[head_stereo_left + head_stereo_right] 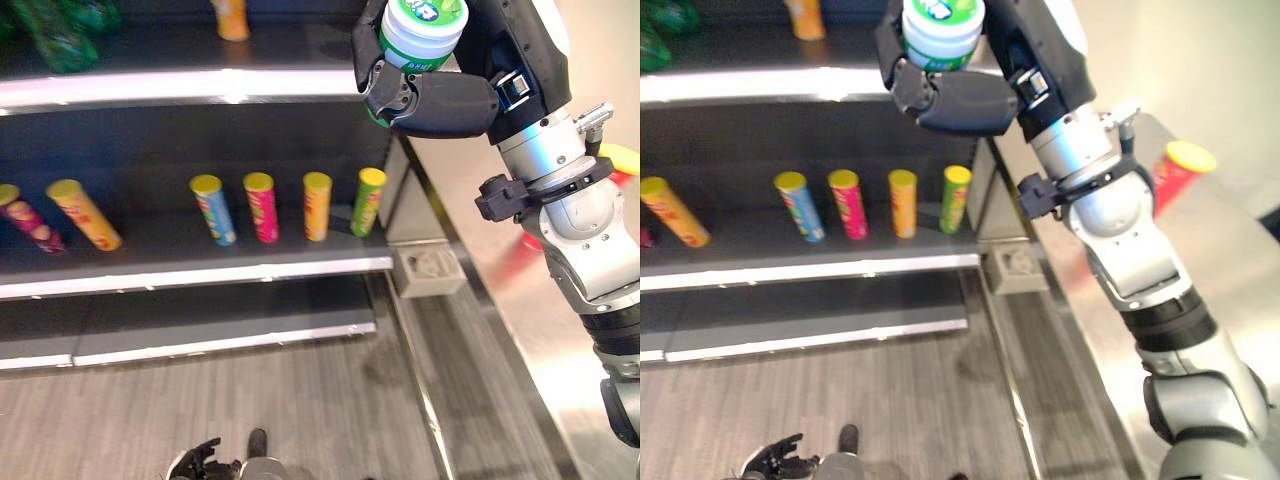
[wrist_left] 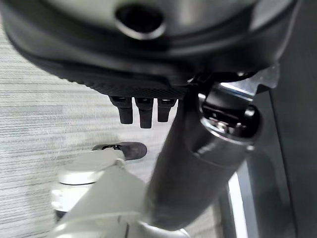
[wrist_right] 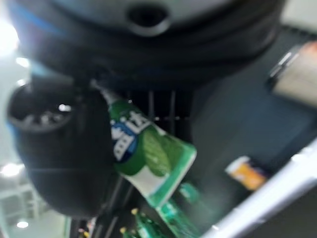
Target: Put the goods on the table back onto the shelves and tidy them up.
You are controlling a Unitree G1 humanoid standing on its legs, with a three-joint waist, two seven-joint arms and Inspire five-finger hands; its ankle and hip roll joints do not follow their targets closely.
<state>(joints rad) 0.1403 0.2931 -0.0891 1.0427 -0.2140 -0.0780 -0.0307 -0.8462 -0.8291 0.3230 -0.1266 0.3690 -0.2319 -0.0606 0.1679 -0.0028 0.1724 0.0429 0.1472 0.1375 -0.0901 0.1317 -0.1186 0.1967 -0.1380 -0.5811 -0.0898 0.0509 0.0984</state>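
My right hand [image 1: 440,100] is raised in front of the upper shelf [image 1: 180,85], fingers curled round a white and green tub [image 1: 420,32]; the same tub [image 3: 148,158] shows in the right wrist view against the thumb. A red can with a yellow lid [image 1: 1175,170] stands on the steel table [image 1: 1240,290] to the right. My left hand [image 1: 200,460] hangs low near the floor, its fingers [image 2: 141,110] relaxed and holding nothing.
On the middle shelf [image 1: 200,270] stand several tall cans: blue [image 1: 213,210], pink [image 1: 262,207], orange [image 1: 316,205], green [image 1: 367,201], plus two leaning ones at the left [image 1: 85,214]. Green bottles [image 1: 55,35] and an orange can [image 1: 231,18] sit on the upper shelf.
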